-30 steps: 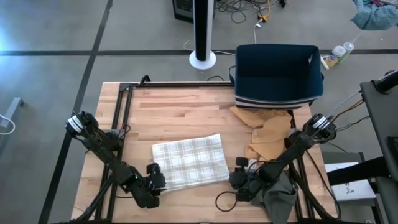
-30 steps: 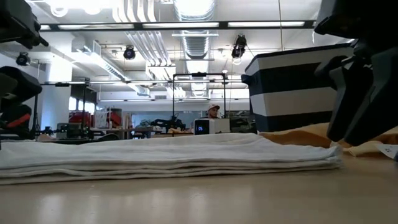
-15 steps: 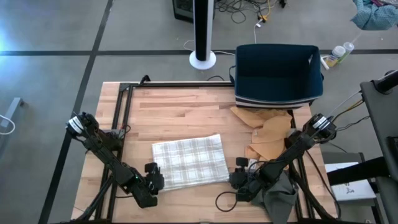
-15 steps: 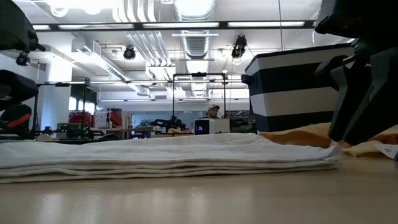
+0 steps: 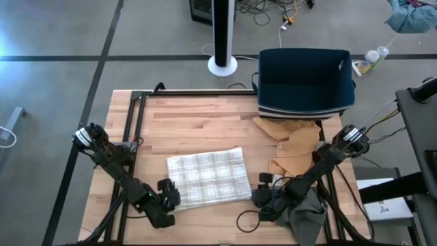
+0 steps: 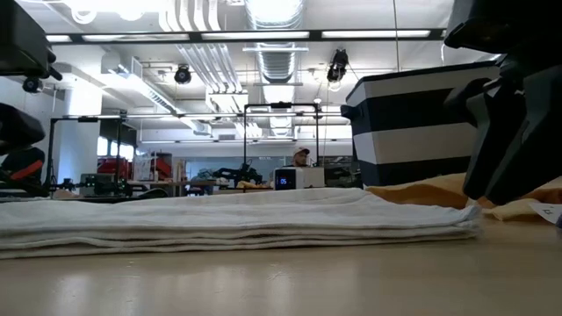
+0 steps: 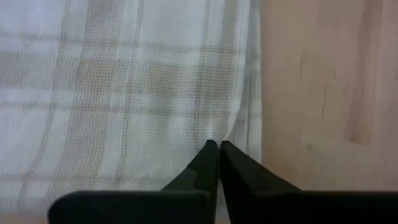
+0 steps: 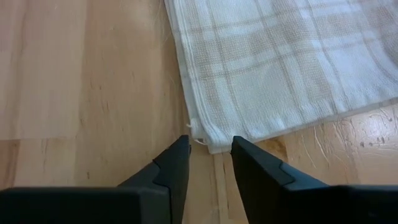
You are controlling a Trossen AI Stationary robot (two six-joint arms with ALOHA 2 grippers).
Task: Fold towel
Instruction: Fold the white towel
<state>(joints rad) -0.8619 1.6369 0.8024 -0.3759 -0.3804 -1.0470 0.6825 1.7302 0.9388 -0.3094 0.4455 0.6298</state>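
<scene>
On the wooden desk (image 5: 205, 123) the plaid towel (image 5: 208, 178) lies near-centre, already folded into a flat layered rectangle. The left gripper (image 7: 217, 148), fingers closed on the cloth, and the right gripper (image 8: 209, 146), slightly parted, flank its near corners; little seems left.

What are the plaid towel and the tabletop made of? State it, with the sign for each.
Plaid towel: looks like woven cotton, matte; the right wrist view shows a waffle-like weave and a stitched hem. Tabletop: seems to be light wood in joined planks, with visible grain, seams and a slight sheen.
</scene>
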